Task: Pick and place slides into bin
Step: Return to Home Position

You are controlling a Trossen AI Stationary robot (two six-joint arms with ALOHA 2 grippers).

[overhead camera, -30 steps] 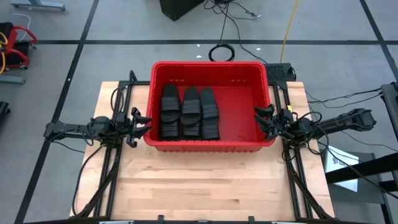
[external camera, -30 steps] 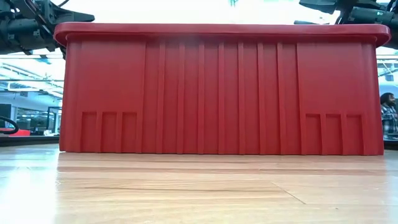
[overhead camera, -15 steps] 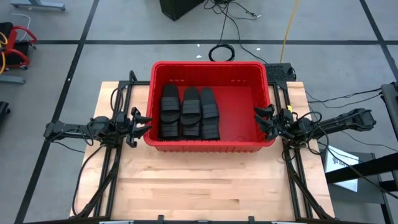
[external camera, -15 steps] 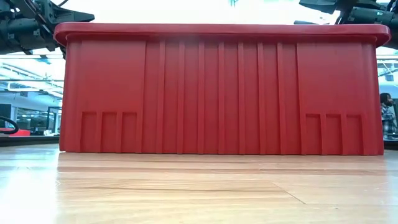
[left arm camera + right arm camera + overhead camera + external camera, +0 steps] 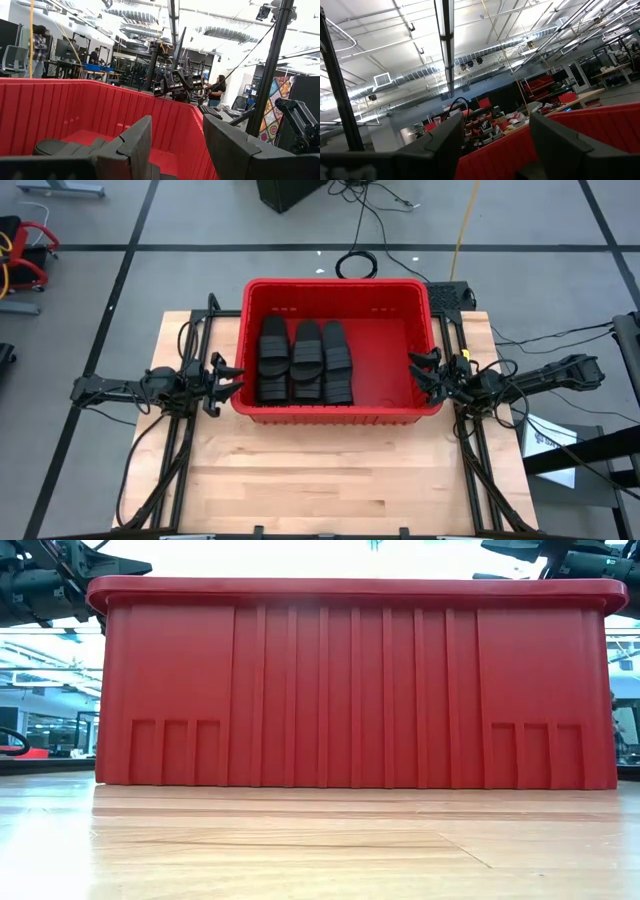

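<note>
Well, nothing has shifted: slides [image 5: 305,362] fill the bin's left half, my left end effector [image 5: 222,378] and right end effector [image 5: 424,374] flank it, spread and empty; job looks done.

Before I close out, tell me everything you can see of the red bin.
The red bin is a large rectangular plastic tub with a thick rim and vertically ribbed walls, standing upright and level on the wooden table, at its far edge. Its left half holds black slides side by side; the right half of its floor is bare. The left claw and right claw sit open by its short ends.
</note>
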